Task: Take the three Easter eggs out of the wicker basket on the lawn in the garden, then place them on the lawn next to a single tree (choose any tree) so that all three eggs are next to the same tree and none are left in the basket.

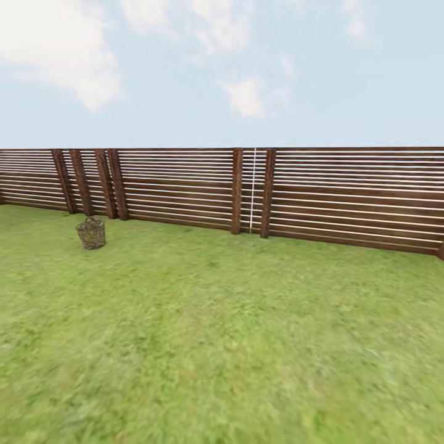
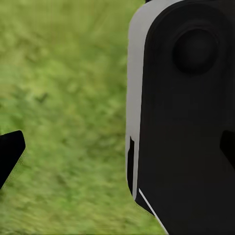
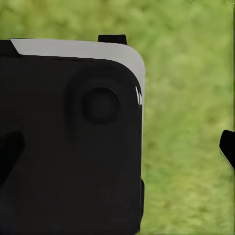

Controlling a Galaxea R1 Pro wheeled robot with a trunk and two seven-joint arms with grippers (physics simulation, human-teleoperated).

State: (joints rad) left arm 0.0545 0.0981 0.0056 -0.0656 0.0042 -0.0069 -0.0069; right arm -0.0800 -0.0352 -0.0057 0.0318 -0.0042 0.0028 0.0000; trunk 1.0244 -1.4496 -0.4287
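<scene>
The wicker basket stands upright on the lawn, far off at the left and close to the fence. It is too distant to tell whether the Easter eggs are inside; they are hidden from here. The tree is out of view. In the left wrist view my left gripper is open, its dark fingertips far apart over the grass. In the right wrist view my right gripper is open too, with one fingertip at the frame's edge. Neither gripper holds anything.
A brown slatted wooden fence with thick posts runs across the back of the lawn. A thin white pole stands against it. A black and white part of the robot's body sits close behind each gripper.
</scene>
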